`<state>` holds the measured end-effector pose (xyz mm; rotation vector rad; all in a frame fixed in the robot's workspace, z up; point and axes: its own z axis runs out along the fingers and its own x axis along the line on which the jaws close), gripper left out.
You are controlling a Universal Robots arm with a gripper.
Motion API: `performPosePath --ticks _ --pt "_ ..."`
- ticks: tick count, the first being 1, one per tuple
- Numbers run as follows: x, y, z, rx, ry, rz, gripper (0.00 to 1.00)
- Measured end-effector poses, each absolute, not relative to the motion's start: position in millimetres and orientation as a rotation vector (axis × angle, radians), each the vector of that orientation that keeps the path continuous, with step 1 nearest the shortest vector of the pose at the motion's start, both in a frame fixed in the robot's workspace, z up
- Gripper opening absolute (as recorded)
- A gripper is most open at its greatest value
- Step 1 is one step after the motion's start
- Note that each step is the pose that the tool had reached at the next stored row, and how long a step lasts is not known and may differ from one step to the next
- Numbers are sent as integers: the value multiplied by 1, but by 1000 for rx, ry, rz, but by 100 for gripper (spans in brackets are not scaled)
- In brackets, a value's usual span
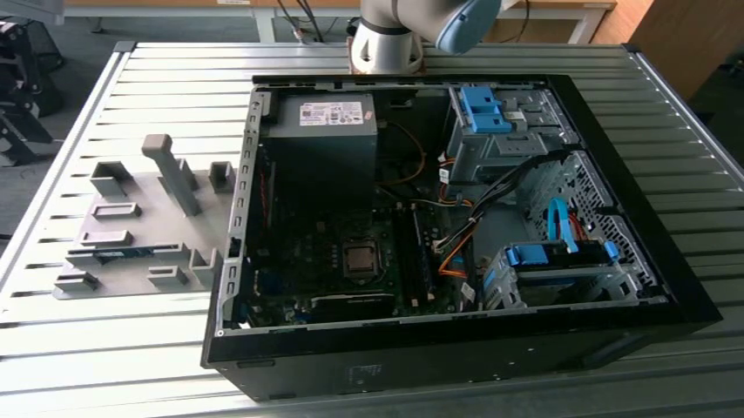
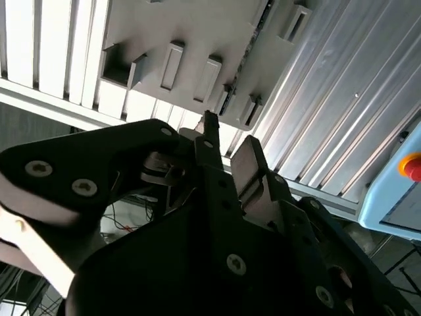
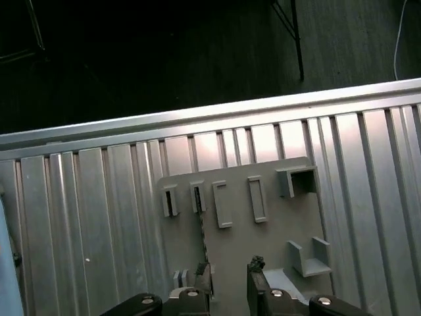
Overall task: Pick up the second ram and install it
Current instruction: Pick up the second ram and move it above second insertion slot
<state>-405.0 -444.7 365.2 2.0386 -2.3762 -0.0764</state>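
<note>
The second ram [image 3: 202,237] lies near the spread hand [image 3: 230,278].

Worktop [image 1: 139,348]: ribbed metal slats running from 9 to 3 o'clock in the exterior view, closed by a plain edge rail. The slats return bright, uneven reflections. Floor [image 1: 87,26]: dark grey, at 11 o'clock beyond the worktop. A pale wooden desk [image 1: 564,10] stands at 1 o'clock, with cables [image 1: 305,19] hanging at 12 o'clock. A brown wooden panel [image 1: 686,39], possibly a cabinet side, stands at 2 o'clock. A black frame [image 1: 17,104] stands at 10 o'clock.
</note>
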Motion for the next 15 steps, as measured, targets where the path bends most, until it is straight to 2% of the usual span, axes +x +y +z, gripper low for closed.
performPosePath --ticks 1,15 --pt "-405 -445 364 2061 -2356 -76 36" --pt "-405 -446 348 2168 -2260 -70 36"
